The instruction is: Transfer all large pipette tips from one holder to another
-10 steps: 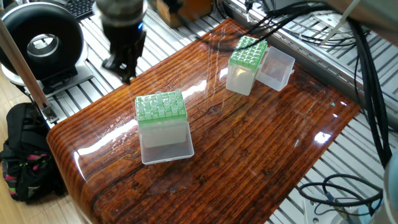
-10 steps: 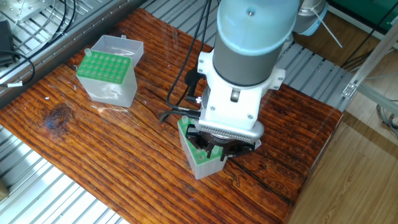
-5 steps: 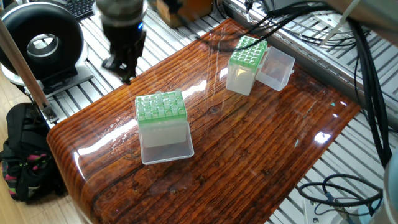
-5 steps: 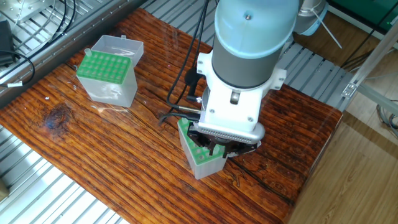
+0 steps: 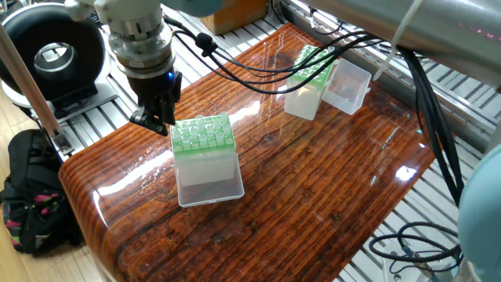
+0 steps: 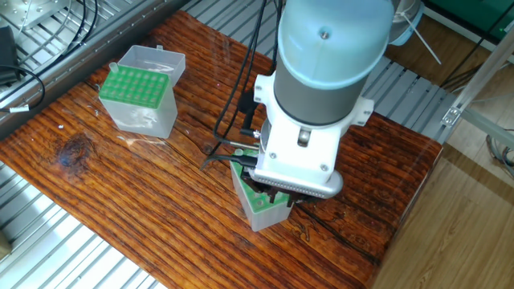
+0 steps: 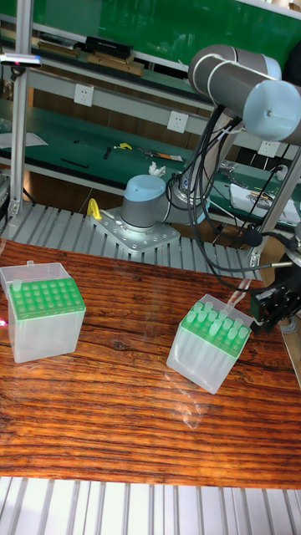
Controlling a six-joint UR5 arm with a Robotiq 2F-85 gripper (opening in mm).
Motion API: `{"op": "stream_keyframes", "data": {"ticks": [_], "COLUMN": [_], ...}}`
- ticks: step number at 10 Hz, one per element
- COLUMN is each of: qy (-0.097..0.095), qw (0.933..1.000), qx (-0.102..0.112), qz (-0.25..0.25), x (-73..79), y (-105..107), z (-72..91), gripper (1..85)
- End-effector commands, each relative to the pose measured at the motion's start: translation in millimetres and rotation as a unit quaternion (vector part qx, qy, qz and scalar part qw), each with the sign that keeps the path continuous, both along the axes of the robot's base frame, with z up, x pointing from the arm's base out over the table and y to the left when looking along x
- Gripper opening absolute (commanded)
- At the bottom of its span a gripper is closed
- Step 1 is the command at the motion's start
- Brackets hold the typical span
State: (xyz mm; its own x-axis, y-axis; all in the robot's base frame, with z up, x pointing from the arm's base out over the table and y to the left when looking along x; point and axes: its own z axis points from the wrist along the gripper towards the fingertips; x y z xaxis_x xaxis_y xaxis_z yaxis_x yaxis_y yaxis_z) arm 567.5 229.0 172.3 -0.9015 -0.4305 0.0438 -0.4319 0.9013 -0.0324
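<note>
The gripper (image 5: pixel 156 121) hangs at the near tip box's (image 5: pixel 205 159) left edge; tips stand upright rightward; jaw state unclear.

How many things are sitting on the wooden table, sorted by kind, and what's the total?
Green-topped tip boxes: 2, near box and far box
Clear open lids beside the boxes: 2
Total: 4
</note>
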Motion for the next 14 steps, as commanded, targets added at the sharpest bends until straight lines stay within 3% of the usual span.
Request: {"op": "stream_keyframes", "data": {"ticks": [1, 5, 10, 11, 13, 14], "qy": [-0.005, -0.006, -0.005, 0.0, 0.028, 0.031], "qw": [0.9999, 0.9999, 0.9999, 0.9999, 0.9996, 0.9995], "qx": [0.009, 0.006, 0.007, 0.01, 0.002, 0.006], "qz": [0.007, 0.013, 0.013, 0.012, -0.001, -0.004], "x": [0.2, -5.0, -6.5, -9.1, -24.1, -25.7], "y": [1.1, -7.3, -6.9, -5.5, -9.4, -7.4], "z": [-10.2, -17.7, -14.6, -12.5, -11.6, -11.5], "gripper": [30.0, 29.7, 29.7, 29.7, 29.7, 29.7]}}
